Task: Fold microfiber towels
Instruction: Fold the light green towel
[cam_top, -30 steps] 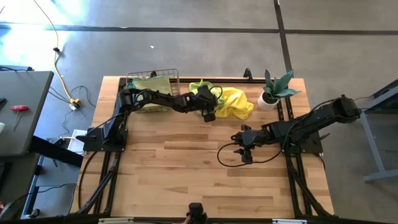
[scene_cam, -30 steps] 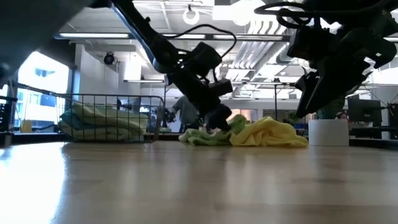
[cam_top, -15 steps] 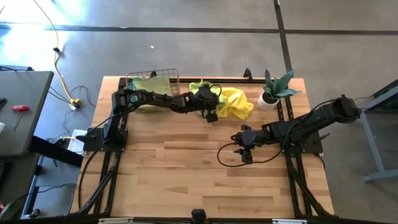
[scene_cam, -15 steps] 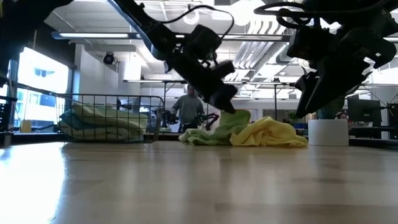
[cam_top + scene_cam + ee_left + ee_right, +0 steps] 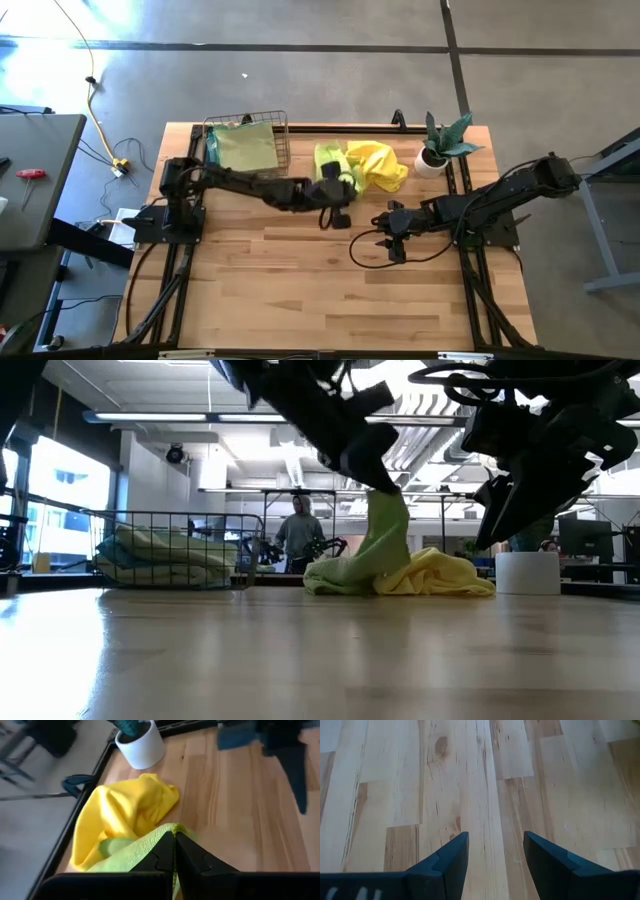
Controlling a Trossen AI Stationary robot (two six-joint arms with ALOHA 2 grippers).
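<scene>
Tabletop (image 5: 300, 270): left gripper (image 5: 174, 851) pinches lime towel (image 5: 145, 852) (yellow towel (image 5: 125, 815) beside).

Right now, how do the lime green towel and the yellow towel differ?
The lime green towel is pinched in the shut left gripper and pulled up off the table; the yellow towel lies crumpled on the wood, ungripped. The lime one hangs as a tall stretched strip, the yellow one as a low heap. Both are soft cloths, touching each other near the white plant pot. The right gripper waits open nearby.
</scene>
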